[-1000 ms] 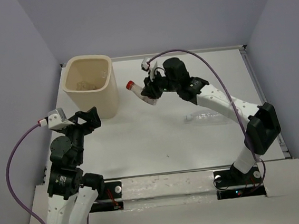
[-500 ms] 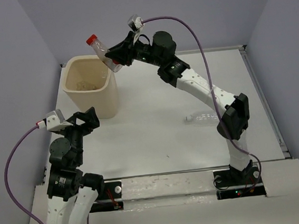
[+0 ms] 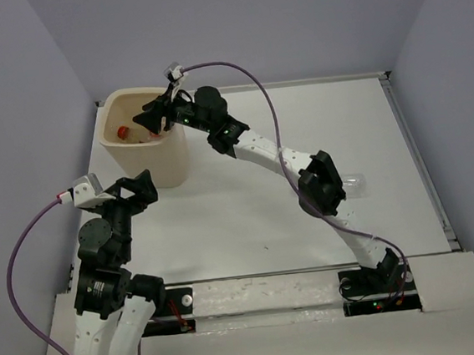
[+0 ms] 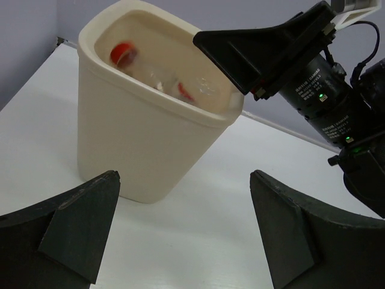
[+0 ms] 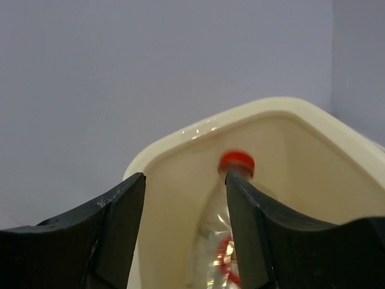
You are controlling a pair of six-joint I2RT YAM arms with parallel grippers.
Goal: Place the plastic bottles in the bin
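Bin: upper left of the top view, upright on the table.

Right arm: a second ago it was at centre frame, carrying a red-capped bottle. Half a second ago it was raised beside the rim. Now it is stretched out long, with the right gripper over the bin mouth.

- Fingers are spread in the wrist view, with nothing pinched between them.
- The bottle that was in the grip now lies inside the bin, red cap toward the far left wall.
- The cap is blurred in the wrist view, so I judge it is dropping or settling.
- The left wrist view shows more clear plastic and a second spot of red under it. The count is not readable.

Left arm: lower left of frame, unchanged across the three moments. The left gripper is open, empty, and facing the bin's near wall.

Loose bottle: clear, lying on the table right of centre, half hidden behind the right arm's elbow. It has not moved.

Reading: this delivery looks done. At least that one bottle remains, on the right arm's side.
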